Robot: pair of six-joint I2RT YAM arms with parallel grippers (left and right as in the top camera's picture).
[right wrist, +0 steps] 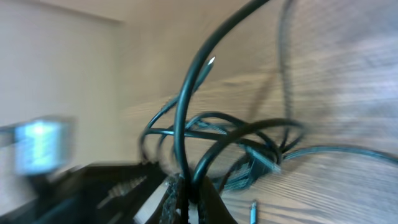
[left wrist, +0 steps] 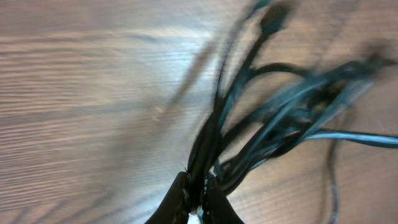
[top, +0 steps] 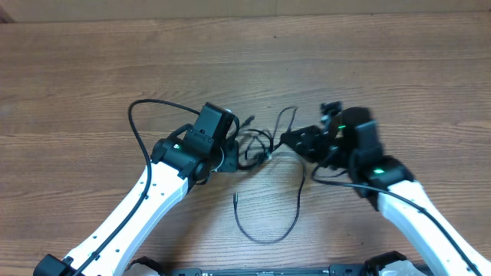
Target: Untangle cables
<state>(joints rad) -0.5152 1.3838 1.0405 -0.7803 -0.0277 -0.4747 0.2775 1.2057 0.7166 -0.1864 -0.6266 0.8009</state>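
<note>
The cables point(top: 257, 146) are thin black cords knotted at the table's middle between my two grippers. One strand loops down toward the front point(top: 270, 238) and ends in a small plug point(top: 235, 198). My left gripper point(top: 232, 149) holds the knot's left side. In the left wrist view it point(left wrist: 197, 185) is shut on a few strands, and the bundle point(left wrist: 273, 124) fans away from it. My right gripper point(top: 288, 140) holds the right side. In the right wrist view it point(right wrist: 186, 186) is shut on a cord that arches upward, with the tangle point(right wrist: 236, 134) beyond and a silver plug point(right wrist: 254, 211) on the wood.
The table is brown wood point(top: 92, 69). The left arm's own thicker black cable point(top: 138, 115) loops out to the left of the arm. The right arm's cable point(top: 326, 180) runs beside its wrist.
</note>
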